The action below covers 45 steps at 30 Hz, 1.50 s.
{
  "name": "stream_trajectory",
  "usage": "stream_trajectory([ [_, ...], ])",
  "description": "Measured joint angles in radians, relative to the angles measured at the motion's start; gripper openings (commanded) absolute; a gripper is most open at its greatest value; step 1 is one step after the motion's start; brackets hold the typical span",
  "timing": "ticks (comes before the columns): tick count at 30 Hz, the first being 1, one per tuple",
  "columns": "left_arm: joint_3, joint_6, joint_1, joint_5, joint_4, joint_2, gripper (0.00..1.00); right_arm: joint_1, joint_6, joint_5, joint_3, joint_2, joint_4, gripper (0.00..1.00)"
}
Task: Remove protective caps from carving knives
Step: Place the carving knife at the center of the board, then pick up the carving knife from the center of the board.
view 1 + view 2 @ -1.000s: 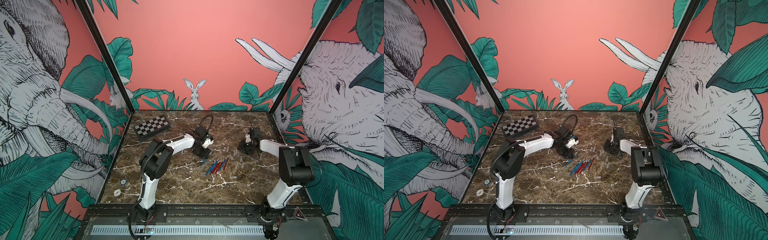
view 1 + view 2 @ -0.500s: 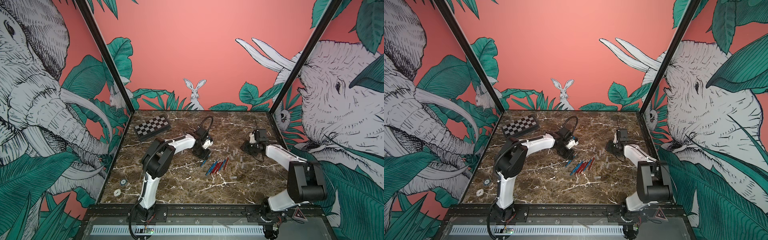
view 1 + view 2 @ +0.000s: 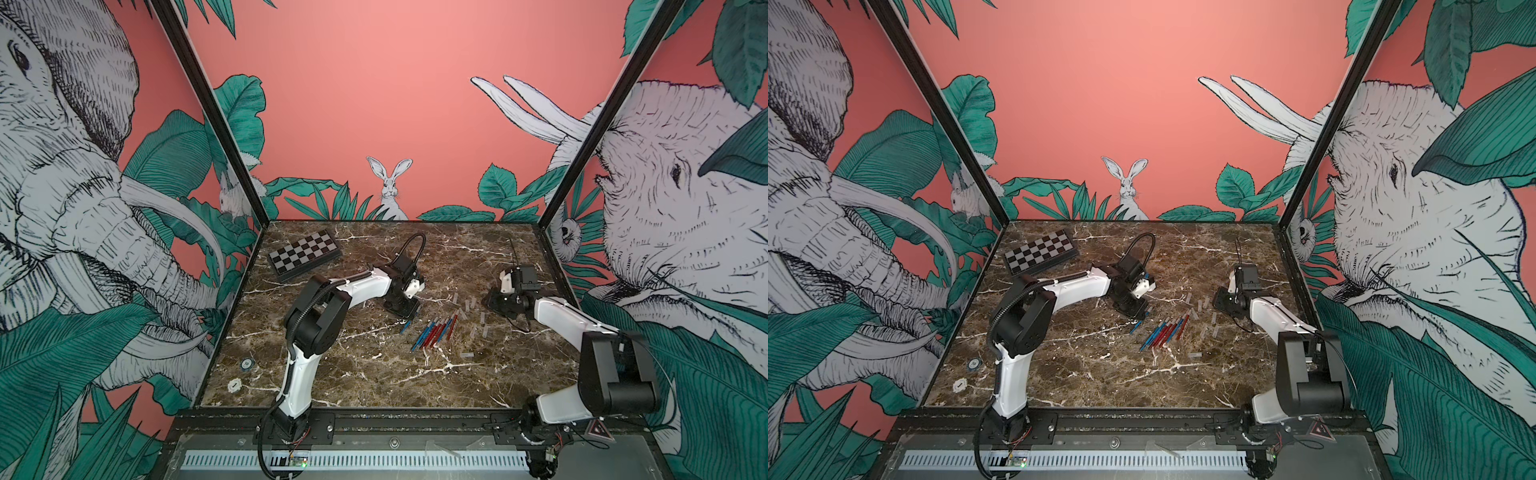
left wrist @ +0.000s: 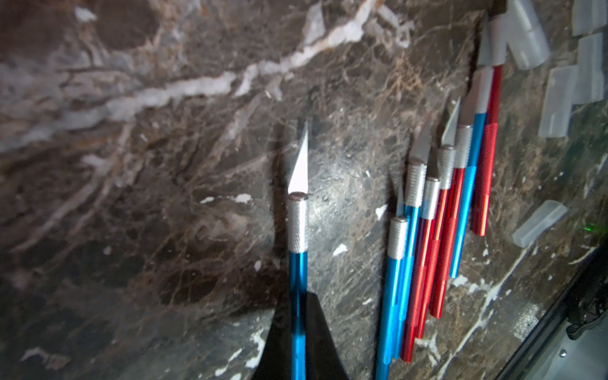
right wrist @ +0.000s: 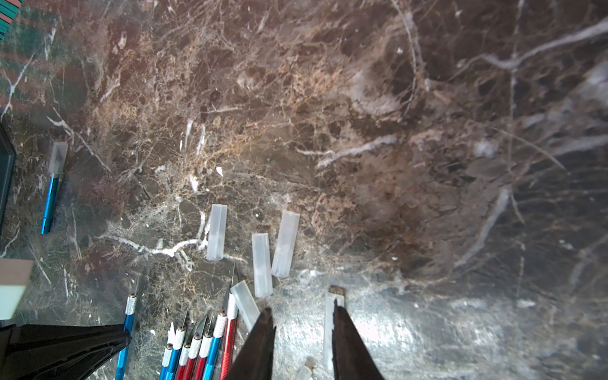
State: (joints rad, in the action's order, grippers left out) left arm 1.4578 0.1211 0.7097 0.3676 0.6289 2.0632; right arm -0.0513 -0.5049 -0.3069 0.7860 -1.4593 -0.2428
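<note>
My left pincer (image 4: 297,329) clamped a bare blue knife (image 4: 297,230) mid table (image 3: 353,374). My right pincer (image 5: 302,316) stood apart, loose cap (image 5: 330,309) against one finger. I judged it best laid flat beside the uncapped row (image 4: 427,246), blade pointing likewise, low release. One capped knife (image 5: 52,194) lay apart.

right hand (image 5: 302,316) | its arm (image 3: 569,322) | elbow swung down, toward front

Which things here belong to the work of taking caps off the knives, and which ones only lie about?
For the work: held blue knife, row of knives, capped blue knife, loose clear caps.
Lying about: checkered board, two round discs.
</note>
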Motion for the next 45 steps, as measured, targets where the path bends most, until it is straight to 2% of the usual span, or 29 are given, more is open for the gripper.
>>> stream_trajectory([
  [13, 0.011, 0.016, 0.0, -0.017, 0.014, -0.004, 0.48, 0.005, 0.004, -0.004, -0.008, 0.015, 0.012, 0.31],
  [17, 0.038, 0.008, 0.0, -0.036, 0.039, -0.034, 0.67, 0.006, 0.005, -0.004, -0.009, 0.064, -0.002, 0.31],
  [22, 0.145, -0.026, -0.035, -0.058, 0.069, -0.105, 0.76, 0.007, 0.008, 0.017, -0.009, 0.154, -0.025, 0.44],
  [24, 0.181, -0.04, -0.073, -0.065, 0.07, -0.13, 0.81, 0.013, 0.007, 0.029, -0.009, 0.193, -0.03, 0.53],
  [25, 0.197, -0.048, -0.097, -0.068, 0.07, -0.138, 0.87, 0.019, 0.006, 0.035, -0.009, 0.215, -0.032, 0.62],
  [26, 0.208, -0.053, -0.117, -0.071, 0.07, -0.142, 0.98, 0.024, 0.008, 0.041, -0.009, 0.23, -0.034, 0.69],
  [28, 0.229, -0.067, -0.169, -0.085, 0.07, -0.143, 0.99, 0.035, 0.007, 0.058, -0.009, 0.261, -0.043, 0.83],
  [31, 0.247, -0.087, -0.229, -0.12, 0.085, -0.127, 0.99, 0.05, 0.013, 0.087, -0.011, 0.29, -0.066, 0.98],
  [39, 0.341, -0.125, -0.323, -0.177, 0.132, 0.008, 0.98, 0.088, 0.021, 0.154, -0.055, 0.325, -0.126, 0.99],
  [43, 0.375, -0.15, -0.341, -0.23, 0.138, 0.071, 0.88, 0.09, 0.027, 0.161, -0.069, 0.33, -0.135, 0.99],
  [45, 0.376, -0.163, -0.344, -0.249, 0.139, 0.087, 0.87, 0.09, 0.029, 0.163, -0.073, 0.33, -0.136, 0.99],
])
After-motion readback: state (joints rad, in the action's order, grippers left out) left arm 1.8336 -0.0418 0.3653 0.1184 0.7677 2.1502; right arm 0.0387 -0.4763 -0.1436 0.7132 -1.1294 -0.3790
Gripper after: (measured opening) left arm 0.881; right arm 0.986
